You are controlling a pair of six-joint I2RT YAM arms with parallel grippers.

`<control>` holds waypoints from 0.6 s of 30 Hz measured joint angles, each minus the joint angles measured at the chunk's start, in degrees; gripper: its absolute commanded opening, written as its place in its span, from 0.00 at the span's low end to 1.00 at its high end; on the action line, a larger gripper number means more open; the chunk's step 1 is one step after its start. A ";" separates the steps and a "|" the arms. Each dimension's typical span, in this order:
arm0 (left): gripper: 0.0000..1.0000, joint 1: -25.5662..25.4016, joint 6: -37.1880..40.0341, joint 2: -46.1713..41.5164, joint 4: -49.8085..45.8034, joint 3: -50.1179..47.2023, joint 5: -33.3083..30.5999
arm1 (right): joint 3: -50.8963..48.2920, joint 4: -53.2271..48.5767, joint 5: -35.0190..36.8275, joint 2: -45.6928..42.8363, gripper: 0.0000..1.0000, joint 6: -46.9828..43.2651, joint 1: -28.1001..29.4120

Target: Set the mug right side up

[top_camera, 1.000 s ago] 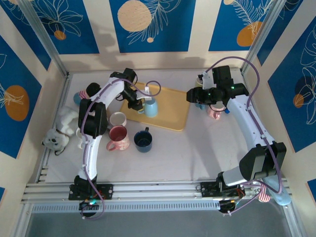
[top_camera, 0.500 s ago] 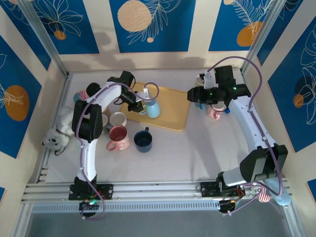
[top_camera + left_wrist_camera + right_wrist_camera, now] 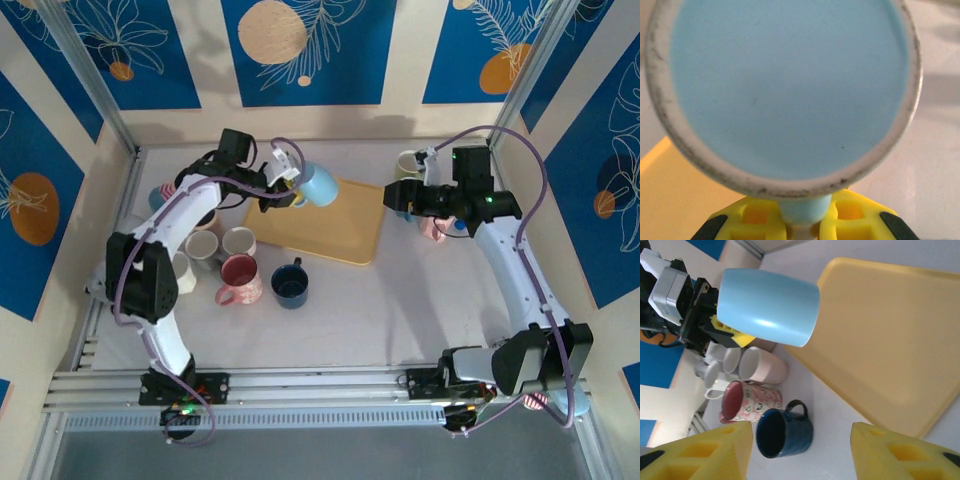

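Observation:
The light blue mug [image 3: 318,186] hangs in the air over the back left corner of the yellow tray [image 3: 345,238], tipped on its side. My left gripper [image 3: 288,190] is shut on its handle. In the left wrist view the mug's round base [image 3: 790,90] faces the camera, and the handle sits pinched in the left gripper [image 3: 802,220]. The right wrist view shows the mug [image 3: 767,307] from the side, above the tray [image 3: 880,340]. My right gripper [image 3: 400,197] hovers open beside the tray's right end, and nothing lies between its fingers [image 3: 715,450].
A dark blue mug [image 3: 291,284] and a pink patterned mug [image 3: 240,281] stand left of the tray's front, with pale mugs [image 3: 238,241] behind them. More mugs [image 3: 408,163] sit at the back right under the right arm. A plush toy [image 3: 120,265] lies at the left wall.
The left arm has lifted the blue mug off the tray, carried it back and tipped it onto its side. The right arm has shifted slightly to the right.

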 measured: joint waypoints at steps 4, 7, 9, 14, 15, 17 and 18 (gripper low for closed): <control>0.00 0.00 -11.28 -5.01 8.09 -3.91 2.14 | -3.32 5.81 -5.57 -1.07 0.55 4.04 -0.46; 0.00 -0.02 -20.70 -8.11 14.97 -6.47 3.52 | -6.32 11.52 -9.53 -1.64 0.55 8.74 -0.48; 0.00 -0.02 -27.67 -10.08 20.50 -8.46 3.96 | -8.76 16.55 -11.89 -2.05 0.56 12.61 -0.37; 0.00 -0.02 -44.09 -12.94 34.32 -12.90 4.81 | -13.90 29.09 -15.21 -2.49 0.56 21.92 1.70; 0.00 -0.02 -47.25 -13.29 37.33 -13.94 4.85 | -14.75 31.82 -15.52 -2.51 0.56 23.74 2.64; 0.00 -0.02 -52.52 -13.88 42.42 -16.09 4.92 | -16.15 37.00 -15.50 -2.51 0.56 27.12 4.72; 0.00 -0.02 -55.21 -14.16 44.92 -17.11 5.01 | -16.65 39.21 -15.41 -2.51 0.56 28.46 5.73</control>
